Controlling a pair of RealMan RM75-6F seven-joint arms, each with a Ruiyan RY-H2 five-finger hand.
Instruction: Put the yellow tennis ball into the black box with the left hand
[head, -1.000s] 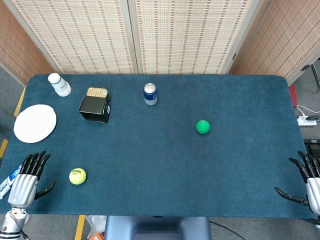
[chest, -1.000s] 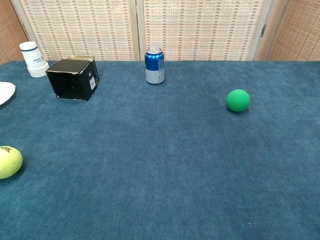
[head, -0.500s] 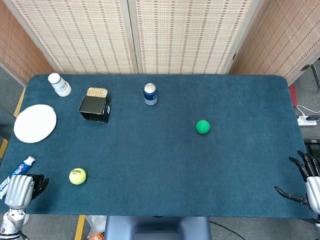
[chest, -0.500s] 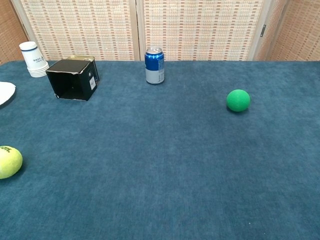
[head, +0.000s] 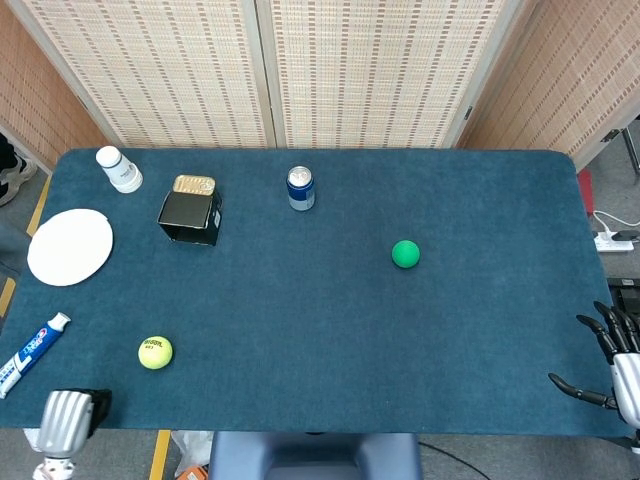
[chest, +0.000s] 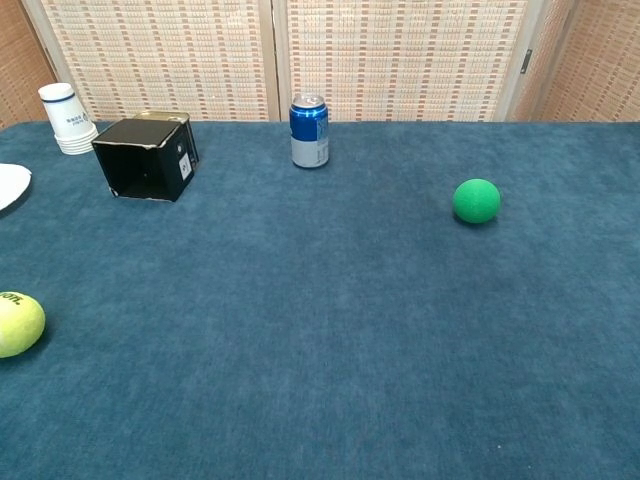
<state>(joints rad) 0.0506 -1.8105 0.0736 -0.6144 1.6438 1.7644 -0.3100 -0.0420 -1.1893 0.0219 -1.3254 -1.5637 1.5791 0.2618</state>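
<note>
The yellow tennis ball (head: 155, 352) (chest: 18, 323) lies near the table's front left. The black box (head: 190, 216) (chest: 148, 160) sits far back on the left, on its side, with its open face toward me in the chest view. My left hand (head: 68, 418) is at the front left corner, just off the table edge, left of and nearer than the ball, holding nothing. Only its silver back shows, so the fingers are mostly hidden. My right hand (head: 612, 362) hangs off the front right corner with fingers spread and empty. Neither hand appears in the chest view.
A green ball (head: 405, 254) (chest: 476, 201) lies right of centre. A blue can (head: 301, 188) (chest: 309, 131) stands at the back. A white plate (head: 70, 246), a stack of white cups (head: 119, 169) and a toothpaste tube (head: 30, 340) occupy the left side. A gold tin (head: 193, 184) sits behind the box.
My left hand has drawn back and down off the front left edge, its spread fingers curling closed out of sight and uncovering the toothpaste tube. The ball, the box and the right hand have not moved.
</note>
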